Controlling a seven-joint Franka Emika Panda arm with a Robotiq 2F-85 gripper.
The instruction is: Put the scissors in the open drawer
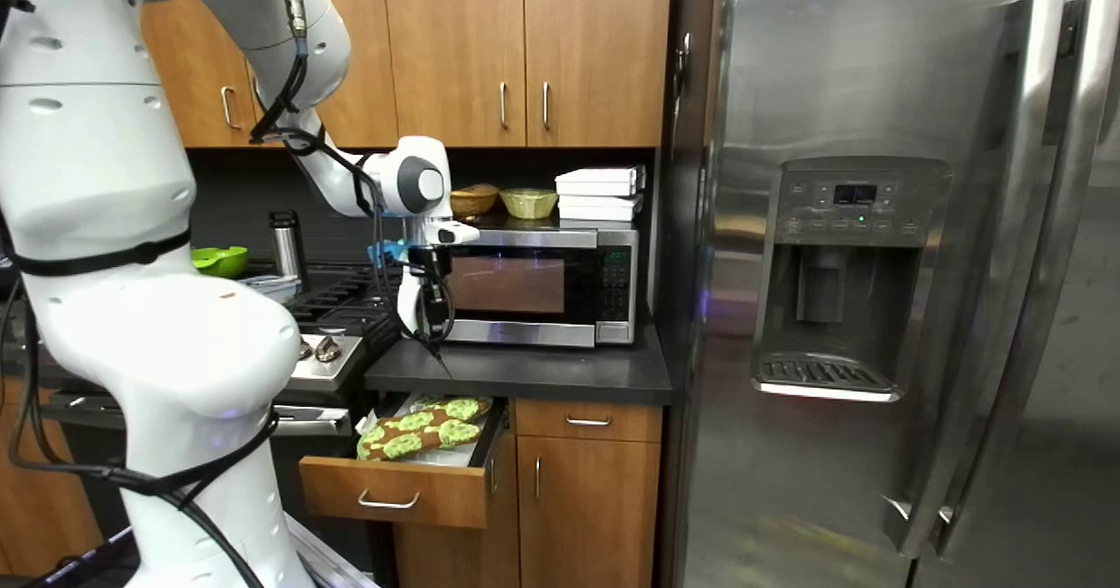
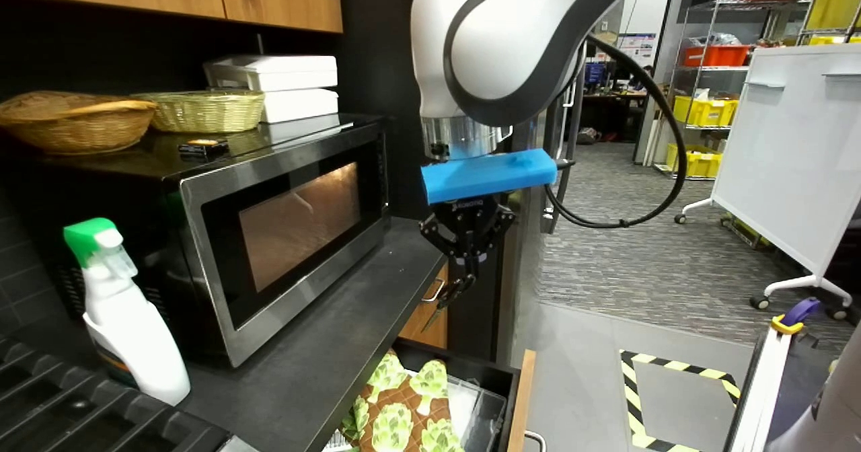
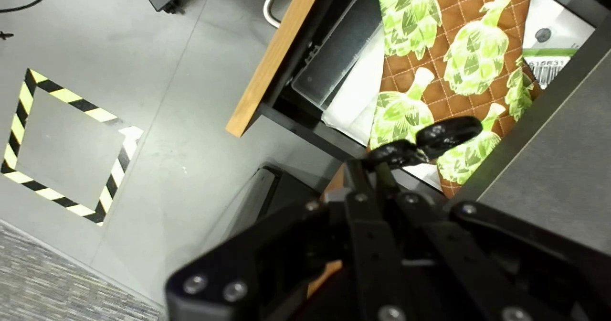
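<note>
1 pr scissors tight b/w 2 fingers, higher than 1 open drawer

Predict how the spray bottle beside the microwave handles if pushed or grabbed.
The spray bottle will likely tip if pushed near its green-and-white spray head: it's tall and narrow. It looks smooth, so it may slip when grabbed. Weight is anyone's guess: opaque white, it hides its fill level.
</note>
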